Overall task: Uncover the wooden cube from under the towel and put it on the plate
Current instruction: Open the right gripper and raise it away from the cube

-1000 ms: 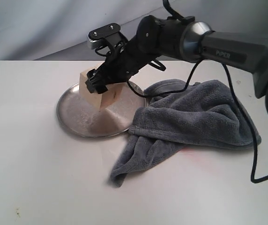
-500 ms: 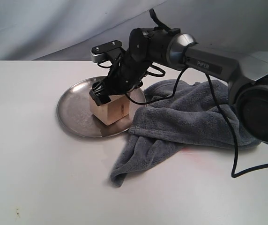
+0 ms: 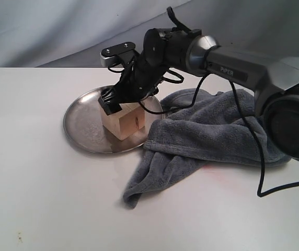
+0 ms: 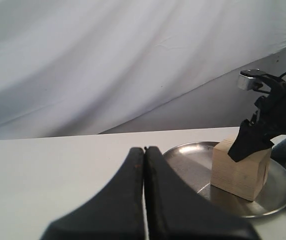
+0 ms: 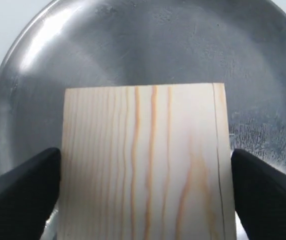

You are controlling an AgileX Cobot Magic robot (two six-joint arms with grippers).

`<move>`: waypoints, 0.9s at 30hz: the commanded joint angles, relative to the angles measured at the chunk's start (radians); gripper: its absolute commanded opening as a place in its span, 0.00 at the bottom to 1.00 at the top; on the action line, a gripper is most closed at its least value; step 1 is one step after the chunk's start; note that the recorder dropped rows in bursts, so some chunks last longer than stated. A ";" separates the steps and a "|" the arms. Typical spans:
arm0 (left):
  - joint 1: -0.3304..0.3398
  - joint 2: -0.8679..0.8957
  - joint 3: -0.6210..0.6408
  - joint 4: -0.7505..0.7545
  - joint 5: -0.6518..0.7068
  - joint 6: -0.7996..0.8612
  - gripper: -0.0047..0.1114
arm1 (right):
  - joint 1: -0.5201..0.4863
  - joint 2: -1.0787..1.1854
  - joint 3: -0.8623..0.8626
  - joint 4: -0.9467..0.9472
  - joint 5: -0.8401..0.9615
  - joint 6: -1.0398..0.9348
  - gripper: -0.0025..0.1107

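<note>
The wooden cube rests flat on the silver plate, toward the side nearest the towel. My right gripper reaches in from the right and is shut on the cube's upper part. In the right wrist view its black fingers press both sides of the cube, with the plate beneath. The grey-blue towel lies crumpled right of the plate, pulled off the cube. My left gripper is shut and empty, well above the table, facing the plate and the cube.
A black cable hangs from the right arm across the towel. One towel corner trails toward the table's front. A grey backdrop stands behind the white table.
The right gripper lowered the tilted cube onto the plate, where it now stands flat. Over the last half second arm and cube barely shifted.
</note>
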 commanded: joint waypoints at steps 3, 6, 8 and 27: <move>0.002 -0.004 0.004 -0.002 -0.011 -0.002 0.04 | -0.005 -0.033 -0.007 0.014 -0.013 -0.001 0.74; 0.002 -0.004 0.004 -0.002 -0.011 -0.002 0.04 | -0.005 -0.057 -0.007 0.014 -0.010 -0.001 0.74; 0.002 -0.004 0.004 -0.002 -0.011 -0.002 0.04 | -0.003 -0.078 -0.007 0.014 -0.006 -0.001 0.74; 0.002 -0.004 0.004 -0.002 -0.011 -0.002 0.04 | -0.005 -0.283 -0.007 -0.059 0.276 -0.125 0.28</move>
